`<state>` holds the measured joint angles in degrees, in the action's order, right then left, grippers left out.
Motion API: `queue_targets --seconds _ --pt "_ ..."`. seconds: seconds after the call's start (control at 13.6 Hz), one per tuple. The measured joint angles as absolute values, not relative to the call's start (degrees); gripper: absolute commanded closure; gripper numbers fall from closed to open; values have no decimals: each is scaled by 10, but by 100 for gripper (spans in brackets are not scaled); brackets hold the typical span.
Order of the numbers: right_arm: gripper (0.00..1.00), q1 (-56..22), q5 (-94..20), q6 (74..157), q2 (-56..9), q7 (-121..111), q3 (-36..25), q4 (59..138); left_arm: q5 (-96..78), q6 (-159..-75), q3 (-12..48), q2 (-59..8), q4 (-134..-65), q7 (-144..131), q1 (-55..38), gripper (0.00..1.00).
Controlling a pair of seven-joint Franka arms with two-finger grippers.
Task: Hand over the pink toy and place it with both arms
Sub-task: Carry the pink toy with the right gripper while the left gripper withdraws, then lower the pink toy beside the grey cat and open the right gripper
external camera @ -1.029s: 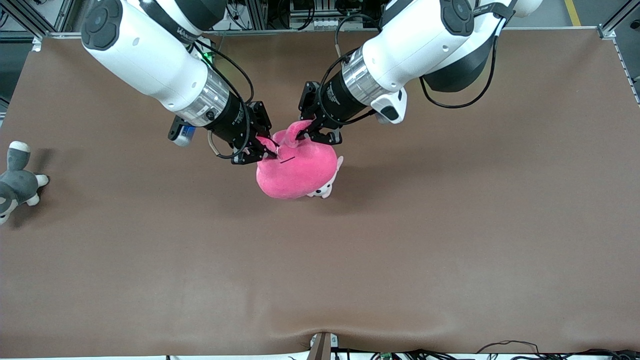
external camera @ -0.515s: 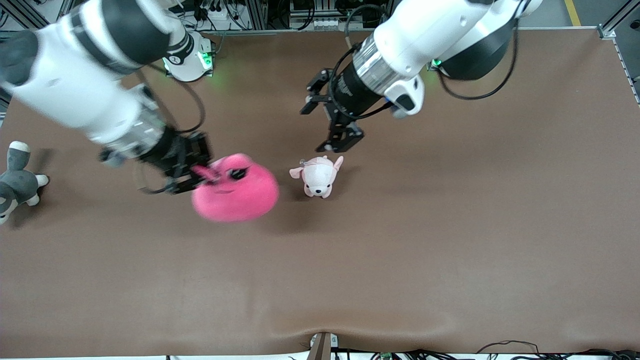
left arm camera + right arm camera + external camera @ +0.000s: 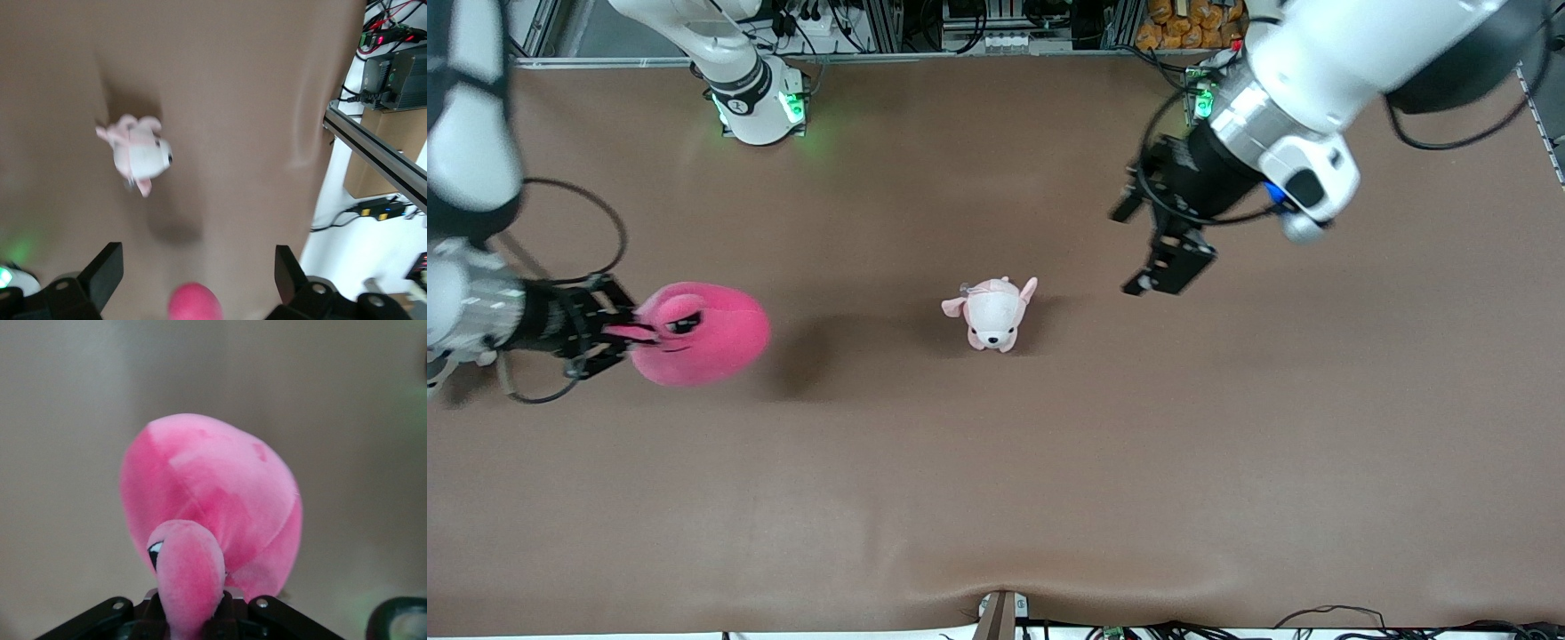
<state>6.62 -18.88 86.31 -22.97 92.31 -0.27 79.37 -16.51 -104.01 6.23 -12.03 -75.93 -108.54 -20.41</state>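
Observation:
The pink toy (image 3: 704,336) hangs above the brown table (image 3: 996,498) toward the right arm's end, and its shadow falls on the table beside it. My right gripper (image 3: 630,333) is shut on a bump beside its eye. In the right wrist view the toy (image 3: 213,487) hangs from the gripper (image 3: 190,617), the bump pinched between the fingers. My left gripper (image 3: 1167,267) is open and empty over the table toward the left arm's end. In the left wrist view the gripper (image 3: 197,267) stands wide open, with the pink toy (image 3: 195,308) small and far off.
A small pale pink-and-white puppy plush (image 3: 992,313) stands at the table's middle and also shows in the left wrist view (image 3: 137,155). The right arm's base (image 3: 756,98) with a green light stands at the table's back edge.
The left gripper let go of the pink toy, opened and pulled back toward its own end. The right gripper carried the toy toward the right arm's end, uncovering the puppy plush.

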Motion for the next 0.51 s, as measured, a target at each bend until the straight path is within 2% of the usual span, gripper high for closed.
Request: queue_targets --seconds 0.22,0.51 --pt "100 156 -210 821 -281 770 -3 817 -121 -994 62 -121 -760 -930 -169 0" --pt "100 198 -213 839 -311 683 -2 872 -52 -938 62 -121 -760 -730 -160 0"
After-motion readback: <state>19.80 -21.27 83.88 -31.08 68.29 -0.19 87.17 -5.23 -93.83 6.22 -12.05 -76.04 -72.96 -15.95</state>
